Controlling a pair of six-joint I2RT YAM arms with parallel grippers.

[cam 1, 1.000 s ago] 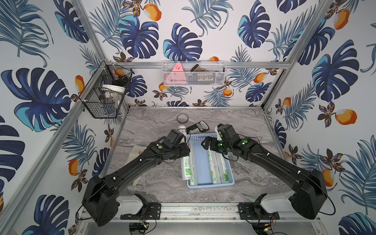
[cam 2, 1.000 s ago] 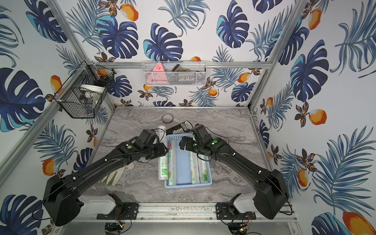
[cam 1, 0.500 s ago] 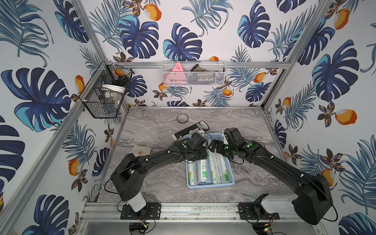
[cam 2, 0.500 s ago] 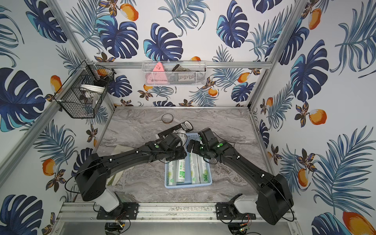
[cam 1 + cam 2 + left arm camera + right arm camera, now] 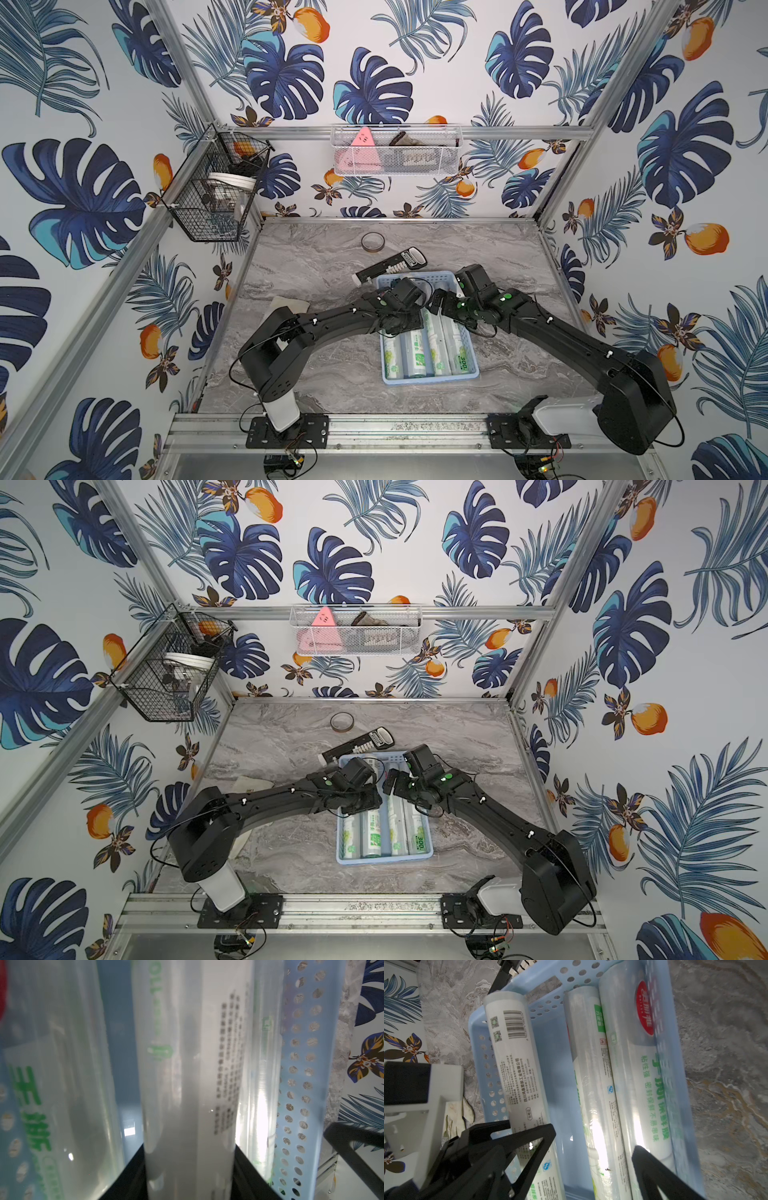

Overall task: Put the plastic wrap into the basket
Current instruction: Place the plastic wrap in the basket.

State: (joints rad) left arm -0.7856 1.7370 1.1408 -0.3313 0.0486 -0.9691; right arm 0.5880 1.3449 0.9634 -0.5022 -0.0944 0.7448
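Four rolls (image 5: 461, 353) in basket (image 5: 430, 379), far ends hidden under arms (image 5: 332, 322)
One roll (image 5: 187, 1053) clamped in left claw (image 5: 189, 1147); right claw (image 5: 436, 302) wide apart, empty, partly cut off

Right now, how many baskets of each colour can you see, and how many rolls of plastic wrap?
Blue basket: 1
Black wire basket: 1
White mesh basket: 1
Plastic wrap rolls: 4
Total: 7
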